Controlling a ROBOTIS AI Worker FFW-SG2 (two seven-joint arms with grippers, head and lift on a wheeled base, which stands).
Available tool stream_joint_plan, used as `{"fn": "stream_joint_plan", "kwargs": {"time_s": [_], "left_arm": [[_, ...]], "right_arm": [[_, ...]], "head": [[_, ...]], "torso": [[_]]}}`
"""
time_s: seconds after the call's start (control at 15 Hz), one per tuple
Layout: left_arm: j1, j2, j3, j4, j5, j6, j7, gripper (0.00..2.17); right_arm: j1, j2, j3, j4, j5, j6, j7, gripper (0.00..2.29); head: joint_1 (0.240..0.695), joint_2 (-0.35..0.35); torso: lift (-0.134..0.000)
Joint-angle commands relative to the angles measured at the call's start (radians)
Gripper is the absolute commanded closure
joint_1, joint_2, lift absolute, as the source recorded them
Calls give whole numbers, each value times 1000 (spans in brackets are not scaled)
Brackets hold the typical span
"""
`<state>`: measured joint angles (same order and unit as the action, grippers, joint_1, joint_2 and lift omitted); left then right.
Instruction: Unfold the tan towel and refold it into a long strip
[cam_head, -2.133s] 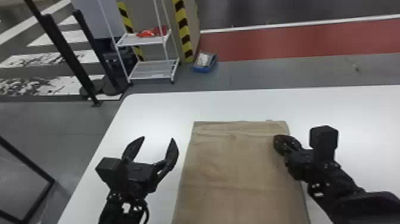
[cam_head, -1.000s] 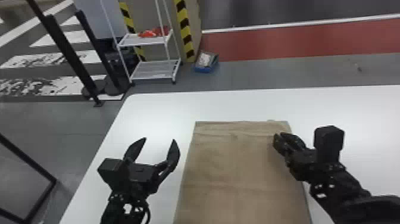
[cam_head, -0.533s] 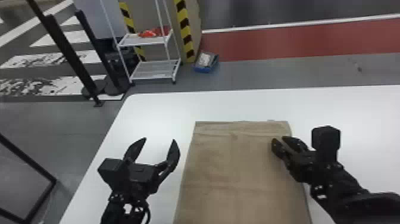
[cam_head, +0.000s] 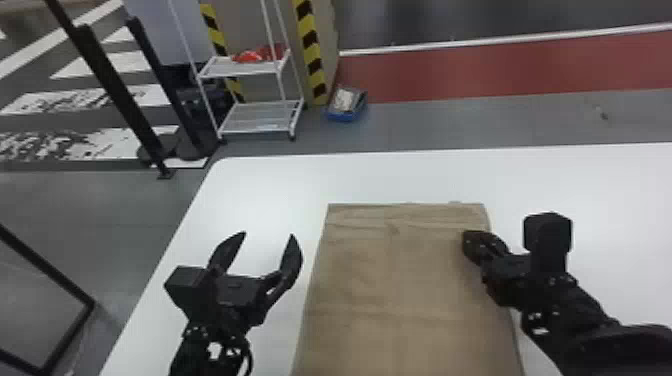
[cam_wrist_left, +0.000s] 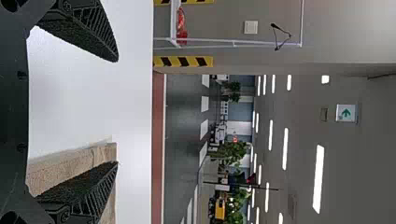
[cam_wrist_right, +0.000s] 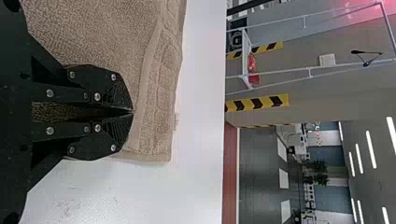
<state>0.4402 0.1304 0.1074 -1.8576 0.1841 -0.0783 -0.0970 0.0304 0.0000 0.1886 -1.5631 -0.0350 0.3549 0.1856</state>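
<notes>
The tan towel (cam_head: 400, 290) lies flat on the white table as a long rectangle. Just left of it, my left gripper (cam_head: 267, 235) stands open and apart from the cloth. In the left wrist view, the gripper (cam_wrist_left: 116, 112) has bare table between its fingers, with the towel (cam_wrist_left: 70, 168) behind one of them. My right gripper (cam_head: 467, 242) is at the towel's right edge near the far corner. In the right wrist view the gripper (cam_wrist_right: 133, 112) is shut, fingertips together over the towel (cam_wrist_right: 107, 32), near its banded hem; no cloth is visible between the tips.
White table (cam_head: 270, 185) surrounds the towel on its left, far and right sides. Beyond the table's far edge stand a white wire rack (cam_head: 260, 117) and a blue box (cam_head: 345, 105) on the floor; black posts (cam_head: 115, 90) are at the left.
The right gripper's fingers, slightly apart half a second ago, have come together at the towel's right edge. The left gripper and the towel look unchanged.
</notes>
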Motion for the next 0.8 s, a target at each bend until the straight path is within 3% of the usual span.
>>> {"fn": "stream_joint_plan", "kwargs": {"time_s": [0.0, 0.13, 0.73], "left_arm": [[0, 0, 0, 0, 0, 1, -1, 97], [0, 0, 2, 0, 0, -2, 0, 97], [-3, 2, 2, 0, 5, 1, -3, 97]], "right_arm": [[-1, 1, 0, 0, 0, 0, 0, 1035], [3, 1, -4, -2, -8, -24, 0, 1274], [52, -2, -3, -86, -25, -76, 15, 1298]], "head": [[695, 235], [695, 235], [695, 233]], "torso": [[-125], [-125], [-125]]}}
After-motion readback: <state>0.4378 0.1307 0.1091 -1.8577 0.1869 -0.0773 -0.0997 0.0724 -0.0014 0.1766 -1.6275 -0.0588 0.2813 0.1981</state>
